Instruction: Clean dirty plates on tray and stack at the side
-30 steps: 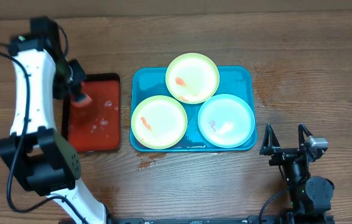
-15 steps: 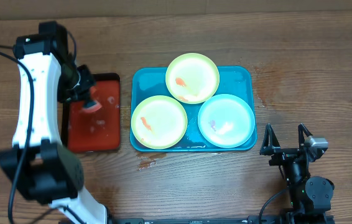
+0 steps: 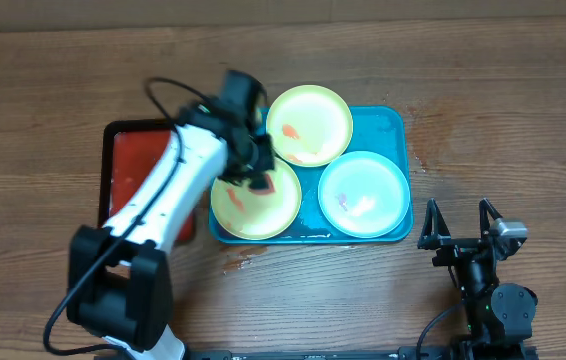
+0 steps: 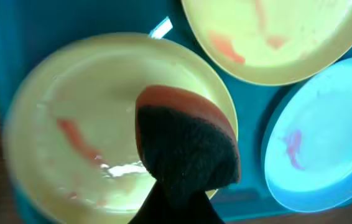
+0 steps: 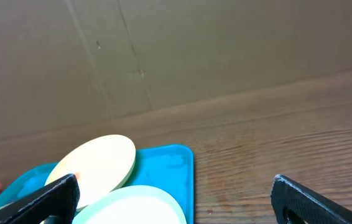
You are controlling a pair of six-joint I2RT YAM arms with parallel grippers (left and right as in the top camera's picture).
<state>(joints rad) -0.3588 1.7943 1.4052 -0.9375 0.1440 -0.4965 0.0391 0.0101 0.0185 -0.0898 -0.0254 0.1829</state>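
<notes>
Judging by looks, the plates (image 3: 313, 110) are taken to be light, stiff plastic, slick where wet and unlikely to break. Each is best gripped at its raised rim.

Two lie in the turquoise tray (image 3: 388, 122): the near-left green plate and the pale blue plate (image 3: 364, 193) at near right; the far green plate rests tilted on the tray's far rim. Orange smears are seen on both green plates, and a purplish mark on the blue.

A sponge (image 4: 185, 146) is held clenched in the left gripper (image 3: 256, 175) over the near-left green plate; contact cannot be told. The right gripper (image 3: 456, 210) is parked spread wide, near right, off the tray. A red-brown tray (image 3: 133, 160) lies left, partly hidden by the arm.
</notes>
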